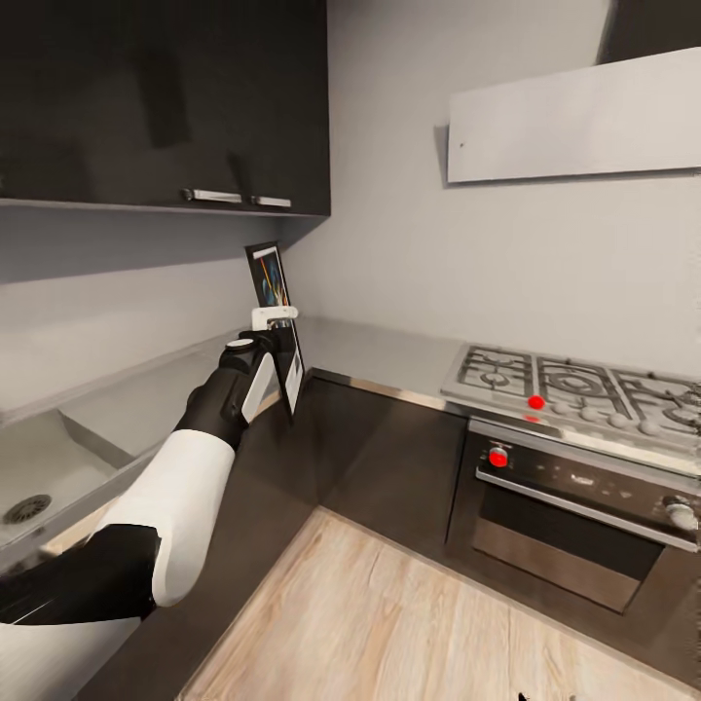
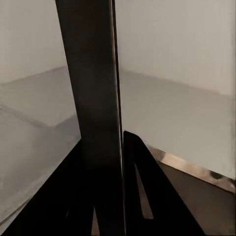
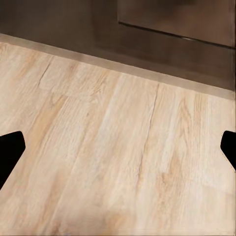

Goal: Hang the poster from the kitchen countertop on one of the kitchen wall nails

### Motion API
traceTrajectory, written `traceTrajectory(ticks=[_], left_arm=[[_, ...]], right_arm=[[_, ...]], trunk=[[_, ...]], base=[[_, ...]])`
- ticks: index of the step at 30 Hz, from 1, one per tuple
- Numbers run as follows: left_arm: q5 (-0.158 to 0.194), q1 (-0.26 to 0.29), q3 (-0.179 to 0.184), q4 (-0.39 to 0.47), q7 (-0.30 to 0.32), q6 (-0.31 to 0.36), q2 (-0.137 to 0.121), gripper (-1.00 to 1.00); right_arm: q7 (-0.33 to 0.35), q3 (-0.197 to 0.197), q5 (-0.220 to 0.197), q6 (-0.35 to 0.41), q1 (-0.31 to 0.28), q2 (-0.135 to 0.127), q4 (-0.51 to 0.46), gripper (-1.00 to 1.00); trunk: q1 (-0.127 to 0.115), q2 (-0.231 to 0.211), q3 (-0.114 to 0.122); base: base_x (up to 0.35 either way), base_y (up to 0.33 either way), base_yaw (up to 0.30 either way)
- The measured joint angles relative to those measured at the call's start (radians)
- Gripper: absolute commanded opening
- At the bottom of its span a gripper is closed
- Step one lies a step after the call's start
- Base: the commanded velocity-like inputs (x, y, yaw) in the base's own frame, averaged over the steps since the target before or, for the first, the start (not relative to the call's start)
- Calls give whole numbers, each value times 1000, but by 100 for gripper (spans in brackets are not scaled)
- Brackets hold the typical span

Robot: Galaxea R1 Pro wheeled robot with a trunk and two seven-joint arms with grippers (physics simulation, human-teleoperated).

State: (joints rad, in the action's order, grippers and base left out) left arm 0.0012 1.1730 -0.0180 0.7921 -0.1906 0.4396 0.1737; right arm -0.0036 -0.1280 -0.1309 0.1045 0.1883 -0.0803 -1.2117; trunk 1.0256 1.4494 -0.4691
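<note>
My left gripper (image 1: 276,331) is shut on the poster (image 1: 272,280), holding it upright above the corner of the grey kitchen countertop (image 1: 380,349). The poster's colourful face, with white border and black frame, is turned to the right. In the left wrist view the poster (image 2: 93,98) runs edge-on as a dark strip between my black fingers (image 2: 142,182). My right gripper (image 3: 118,147) hangs open over the pale wood floor (image 3: 113,147), with nothing between its tips. The wall nail is out of view.
A sunken sink (image 1: 39,467) lies at the left. The gas hob (image 1: 574,385) and oven (image 1: 574,506) stand at the right under a white hood (image 1: 584,117). Dark upper cabinets (image 1: 166,97) hang just above the poster. Plain grey wall (image 1: 389,195) fills the corner.
</note>
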Motion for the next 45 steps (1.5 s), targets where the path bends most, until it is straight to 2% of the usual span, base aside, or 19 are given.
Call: traceTrajectory(ticks=[2,5,16,18,21,22,23,25,26,28,29,31,32,33,35,39,41,44,45], left_arm=[[0,0,1,0,0,0,0,-100],[0,0,2,-1,0,1,0,-100],[2,0,11,-1,7,1,0,-100],[3,0,25,-1,13,2,1,-100],[4,0,56,2,75,2,1,-100],[6,0,64,6,118,3,1,-100],[16,0,76,31,289,27,1,-100],[8,0,76,36,416,50,1,-100],[15,-1,76,38,570,67,1,-100],[6,0,75,37,692,71,1,-100],[7,0,75,33,872,79,1,-100],[-2,0,74,29,930,74,0,-100],[-2,-1,74,23,980,75,0,-100],[-3,-1,74,20,998,74,0,-100],[-4,-1,74,4,1051,74,0,-100],[-4,-2,75,-19,1139,72,0,-100],[-5,-2,75,-30,1172,71,0,-100],[-7,-2,75,-60,1236,69,0,-100],[-8,-2,76,-74,1265,68,-4,-100]], right_arm=[[0,-1,1,-47,0,-1,26,100],[-1,-1,1,-67,0,-1,43,100],[-1,-1,2,-79,0,-2,55,100],[-1,-1,2,-79,0,-2,55,100],[-1,-1,2,-80,0,-2,55,100],[-1,-1,2,-80,0,-2,55,100],[-1,-2,2,-81,0,-2,55,100],[-1,-2,3,-80,0,-3,56,100],[0,-2,4,-80,0,-3,56,100],[0,-2,4,-81,0,-4,56,100],[9,-3,3,-81,0,-7,48,100],[27,-3,3,-81,0,-16,38,100],[75,-17,1,-80,0,-41,20,100],[100,-29,0,-80,0,-52,14,100],[184,-92,-2,-80,0,-74,2,100],[274,-197,-5,-77,-1,-91,-30,100],[304,-220,-5,-73,-1,-95,-55,100],[406,-249,-4,-40,-4,-100,-112,100],[489,-256,-3,8,-10,-107,-137,100]], trunk=[[0,0,0],[0,0,0],[0,0,0],[0,0,0],[0,0,0],[-1,0,0],[-1,0,0],[-1,0,0],[-1,0,0],[-1,0,0],[-1,0,0],[-1,0,0],[-1,0,0],[-1,0,0],[-1,0,0],[-1,0,0],[-1,0,0],[-1,0,0],[-1,0,0]], base=[[-339,0,0],[-339,0,0],[-334,0,0],[-235,0,0],[-95,0,0],[-14,0,0],[-11,0,0],[-5,0,0],[-2,0,0],[-1,0,0],[0,0,0],[0,0,0],[0,0,0],[0,0,0],[0,0,0],[0,0,0],[0,0,0],[0,0,0],[0,0,0]])
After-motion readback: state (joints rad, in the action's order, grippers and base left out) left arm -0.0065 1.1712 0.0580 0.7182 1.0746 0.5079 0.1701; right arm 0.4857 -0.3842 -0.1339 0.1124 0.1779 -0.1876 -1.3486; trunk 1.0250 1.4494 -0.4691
